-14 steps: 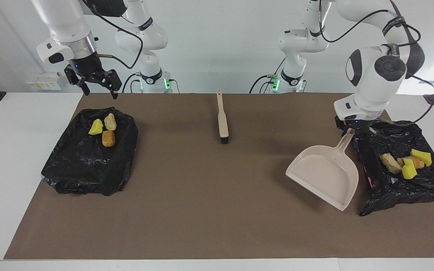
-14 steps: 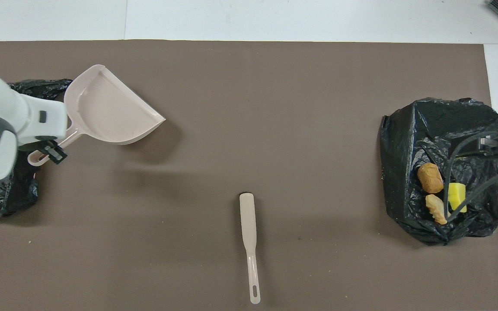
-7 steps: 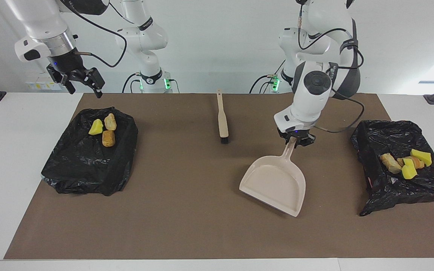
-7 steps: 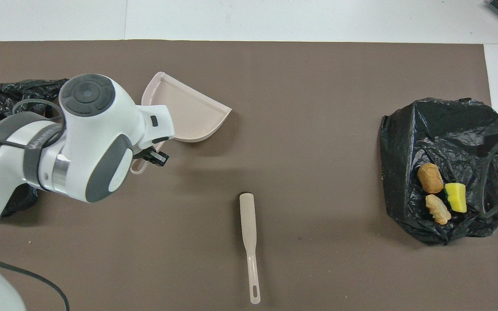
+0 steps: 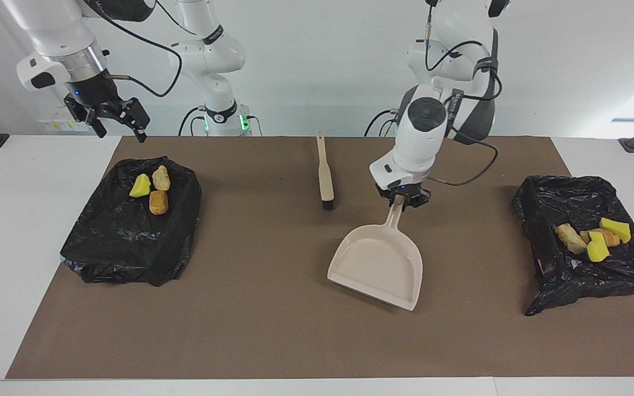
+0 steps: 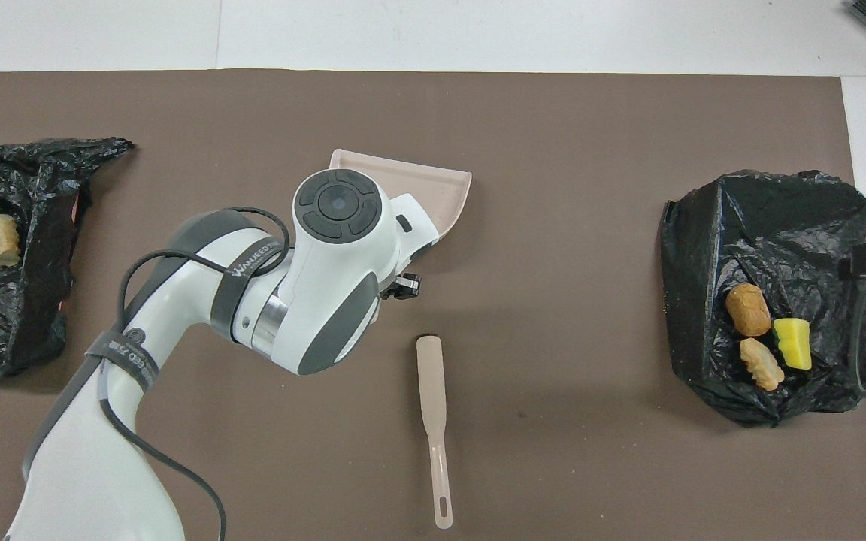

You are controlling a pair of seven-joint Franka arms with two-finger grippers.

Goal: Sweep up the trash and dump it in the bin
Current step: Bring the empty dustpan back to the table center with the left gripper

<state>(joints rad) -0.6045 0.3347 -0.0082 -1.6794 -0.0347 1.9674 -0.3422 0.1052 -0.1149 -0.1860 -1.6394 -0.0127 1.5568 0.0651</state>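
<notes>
My left gripper [image 5: 402,199] is shut on the handle of the beige dustpan [image 5: 377,264], which is empty and slants down to the brown mat near the table's middle. In the overhead view the arm hides most of the dustpan [image 6: 433,184]. Trash lies in two black-bagged bins. The bin [image 5: 124,242] at the right arm's end holds a yellow wedge [image 5: 140,186] and two tan chunks [image 5: 158,202]. The bin [image 5: 581,275] at the left arm's end holds several lumps [image 5: 597,247]. My right gripper [image 5: 120,131] hangs open and empty over the mat's corner, beside its bin.
The beige brush [image 5: 325,173] lies flat on the mat near the robots, bristles pointing away from them, close beside the dustpan's handle; it shows whole in the overhead view [image 6: 431,406]. White tabletop [image 5: 31,231] borders the mat at both ends.
My left arm has carried the dustpan from beside the bin at its end toward the table's middle. My right gripper has drawn up and outward from over its bin, still open.
</notes>
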